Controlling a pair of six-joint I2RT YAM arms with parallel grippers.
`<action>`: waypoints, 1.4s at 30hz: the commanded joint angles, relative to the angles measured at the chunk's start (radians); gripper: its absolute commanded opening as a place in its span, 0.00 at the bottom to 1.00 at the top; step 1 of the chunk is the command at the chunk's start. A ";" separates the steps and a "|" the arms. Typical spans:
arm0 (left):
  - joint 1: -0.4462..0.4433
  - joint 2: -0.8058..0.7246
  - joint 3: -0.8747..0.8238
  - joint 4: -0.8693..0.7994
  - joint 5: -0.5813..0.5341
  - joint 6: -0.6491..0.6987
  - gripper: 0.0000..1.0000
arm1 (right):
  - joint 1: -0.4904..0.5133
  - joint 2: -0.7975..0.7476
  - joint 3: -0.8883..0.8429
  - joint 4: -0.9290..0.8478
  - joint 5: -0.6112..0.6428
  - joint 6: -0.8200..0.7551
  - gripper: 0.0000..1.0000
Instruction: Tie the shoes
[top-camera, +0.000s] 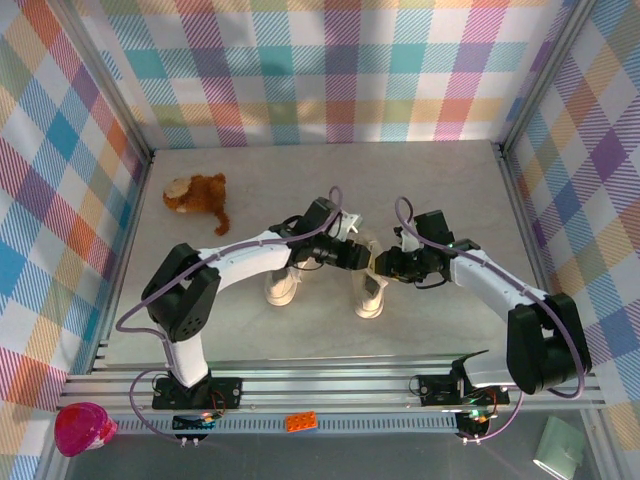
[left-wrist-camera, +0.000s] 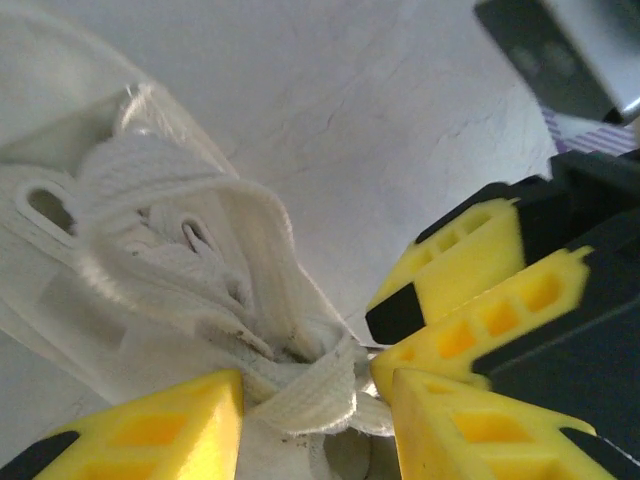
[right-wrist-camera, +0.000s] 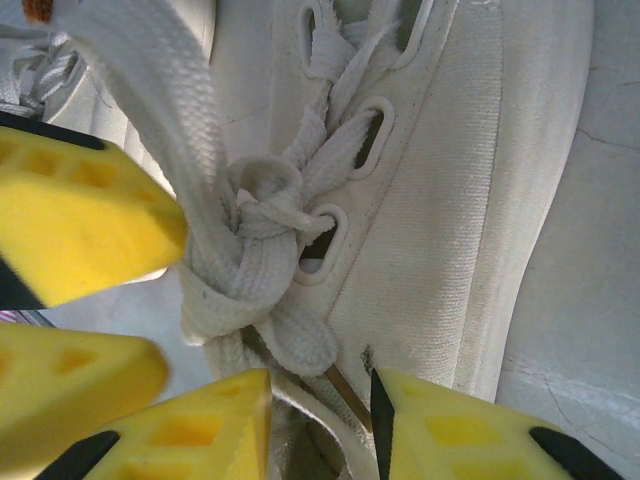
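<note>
Left gripper (left-wrist-camera: 315, 425): jaws apart, released. A flat band of lace (left-wrist-camera: 312, 398) lies slack in the gap between my yellow fingers (left-wrist-camera: 150, 430), not pinched.

Right gripper (right-wrist-camera: 320, 425): jaws set narrower. A bit of lace and shoe edge sits in the gap, but it's cropped at the bottom of that wrist view, so I can't tell whether it's clamped or just straddling.

Both sets of tips meet over the same shoe and nearly touch each other. In the left wrist view, the right arm's fingers (left-wrist-camera: 460, 260) sit just beside mine.

Worked shoe (top-camera: 370, 296):
- Off-white low-top canvas with a fine ribbed weave and a pale sole.
- Oval eyelets (right-wrist-camera: 372, 135) have smooth, raised off-white rims.
- The laces are white, flat and woven, slightly grubby with a few dark specks.
- Over the tongue they're wrapped into a lumpy knot (right-wrist-camera: 250, 215).
- One wide band runs up and away from the knot, past the left arm's fingers (right-wrist-camera: 70, 220).
- A short end curls underneath the knot.

The worked shoe sits on the grey table (top-camera: 450, 190), about mid-depth and a little right of centre, under both wrists. The other shoe (top-camera: 281, 287) is the same cream colour. It stands near the first on its left, with a clear gap between them, partly under the left forearm.

A brown plush toy (top-camera: 197, 194) lies back-left, well apart from both shoes.
</note>
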 joint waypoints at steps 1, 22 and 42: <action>-0.006 0.028 0.028 -0.018 -0.021 0.001 0.44 | 0.007 0.001 -0.012 0.026 -0.024 0.014 0.34; 0.027 0.041 -0.087 0.251 0.083 -0.249 0.03 | -0.007 -0.049 -0.036 0.039 0.007 0.053 0.38; 0.052 0.060 -0.203 0.582 0.106 -0.522 0.00 | -0.008 -0.098 -0.082 0.151 0.054 0.154 0.41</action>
